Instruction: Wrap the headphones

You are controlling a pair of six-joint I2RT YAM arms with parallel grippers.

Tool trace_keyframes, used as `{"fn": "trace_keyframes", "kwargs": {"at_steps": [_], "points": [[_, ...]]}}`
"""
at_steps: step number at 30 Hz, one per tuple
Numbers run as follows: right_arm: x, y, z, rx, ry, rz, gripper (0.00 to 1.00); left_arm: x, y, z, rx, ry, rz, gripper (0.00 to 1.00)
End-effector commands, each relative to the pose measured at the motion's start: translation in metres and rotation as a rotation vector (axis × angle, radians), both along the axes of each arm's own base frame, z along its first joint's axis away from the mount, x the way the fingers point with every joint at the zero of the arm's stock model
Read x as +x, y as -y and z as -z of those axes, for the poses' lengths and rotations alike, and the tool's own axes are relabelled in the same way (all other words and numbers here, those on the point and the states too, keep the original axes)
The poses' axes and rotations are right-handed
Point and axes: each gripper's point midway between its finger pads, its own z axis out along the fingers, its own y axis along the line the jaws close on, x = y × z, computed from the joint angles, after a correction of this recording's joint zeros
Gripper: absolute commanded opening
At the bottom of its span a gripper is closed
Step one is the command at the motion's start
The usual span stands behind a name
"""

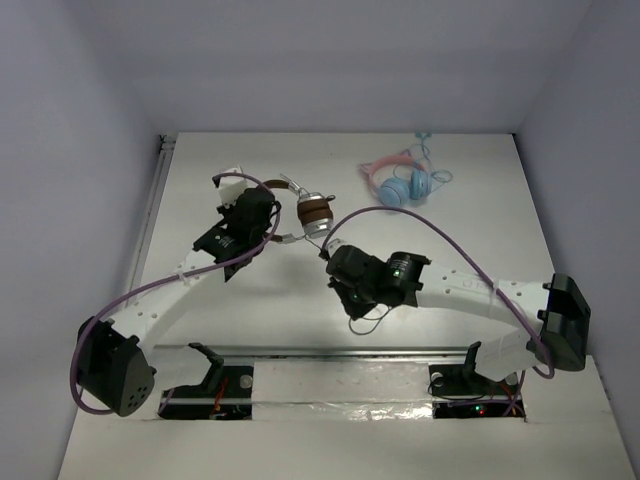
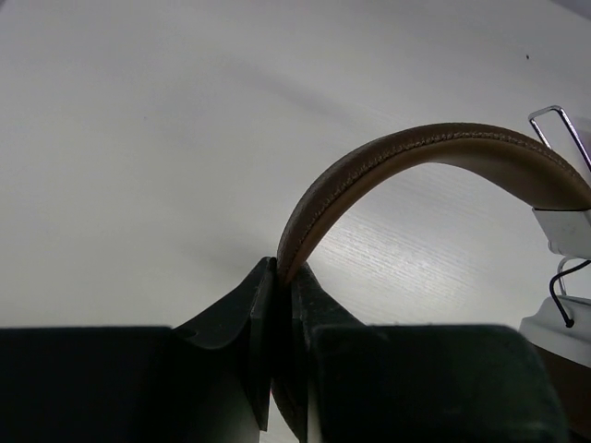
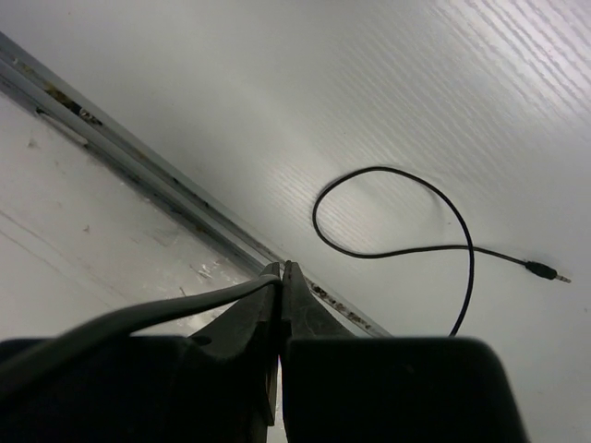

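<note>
Headphones (image 1: 313, 210): left pincer (image 2: 282, 275) clamped on headband (image 2: 434, 148), likely anchoring frame; right pincer (image 3: 280, 271) pinching cable (image 3: 166, 309), slack loop on worktop (image 3: 462, 92) ready for winding.

Two headphones (image 1: 312, 212) (image 1: 402, 183), two pincers (image 2: 277, 269) (image 3: 280, 269)

Honestly there's nothing readable in any of these views, no text, logo, number or sign that I can make out. The band of the headphones (image 2: 443, 152) clamped right in the left gripper (image 2: 282, 277) is plain brown with a stitched edge. The cable (image 3: 138, 318) pinched in the right gripper (image 3: 280, 277) and the plug (image 3: 545, 271) lying ahead and to that gripper's right are too thin to show any print.
</note>
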Motion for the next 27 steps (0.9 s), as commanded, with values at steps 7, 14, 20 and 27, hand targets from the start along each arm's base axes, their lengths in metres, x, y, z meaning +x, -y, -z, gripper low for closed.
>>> {"fn": "trace_keyframes", "kwargs": {"at_steps": [7,14,20,27], "points": [[0.018,0.024,-0.009,-0.123,0.106,0.121,0.0,0.016,-0.018,-0.027,-0.023,0.122,-0.129,0.0],[0.012,0.023,0.009,-0.174,0.054,0.081,0.0,0.014,-0.035,-0.084,-0.108,0.294,-0.222,0.0],[0.022,0.022,0.027,-0.254,0.068,0.123,0.0,0.001,-0.07,-0.163,-0.155,0.455,-0.293,0.0],[0.038,0.011,0.039,-0.273,0.115,0.2,0.0,-0.02,-0.091,-0.218,-0.125,0.55,-0.321,0.0]]}}
